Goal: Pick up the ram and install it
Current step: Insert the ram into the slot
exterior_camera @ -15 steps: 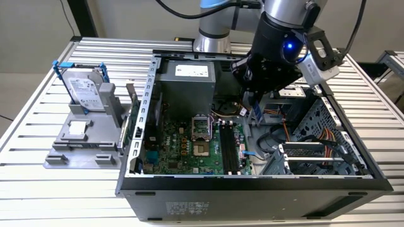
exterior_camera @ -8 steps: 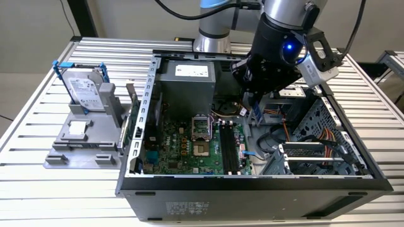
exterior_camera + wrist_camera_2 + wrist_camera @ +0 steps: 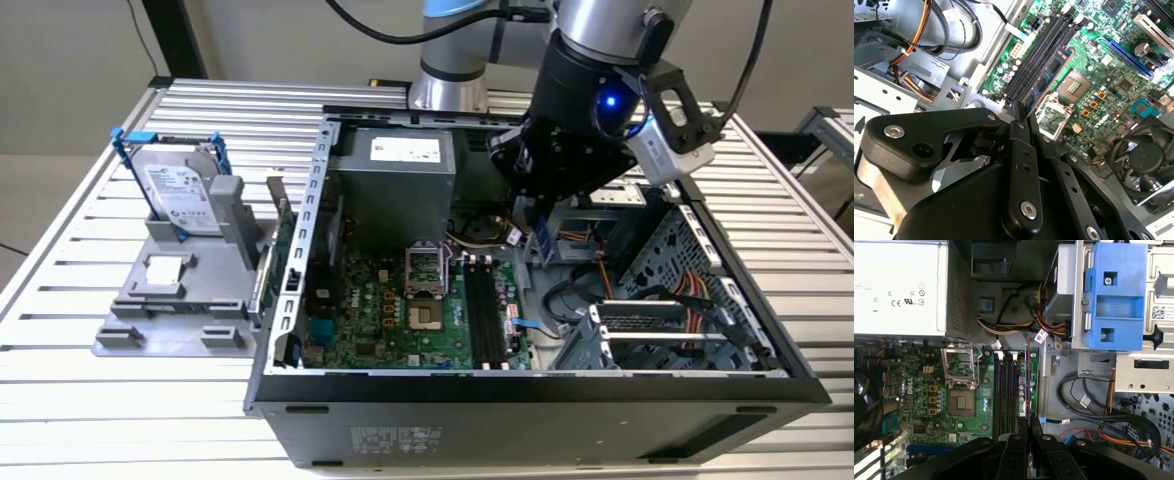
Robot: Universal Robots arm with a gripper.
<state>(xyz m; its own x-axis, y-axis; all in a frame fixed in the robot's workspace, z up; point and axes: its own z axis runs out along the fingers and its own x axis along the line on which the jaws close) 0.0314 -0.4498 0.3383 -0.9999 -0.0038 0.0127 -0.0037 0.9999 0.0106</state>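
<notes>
Fingers (image 3: 1021, 120) clamped on ram (image 3: 1046, 80)

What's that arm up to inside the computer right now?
Gripper shut on the ram. Ram hangs over the long black slots, not seated. Nothing blocking the slots.

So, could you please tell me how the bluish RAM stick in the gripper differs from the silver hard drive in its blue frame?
The thin bluish RAM stick is clamped on edge in the black gripper, over the motherboard's long black slots inside the open case. The silver hard drive in its blue frame is far thicker and wider, and stands ungripped in a grey holder outside the case. Both stand on edge.
</notes>
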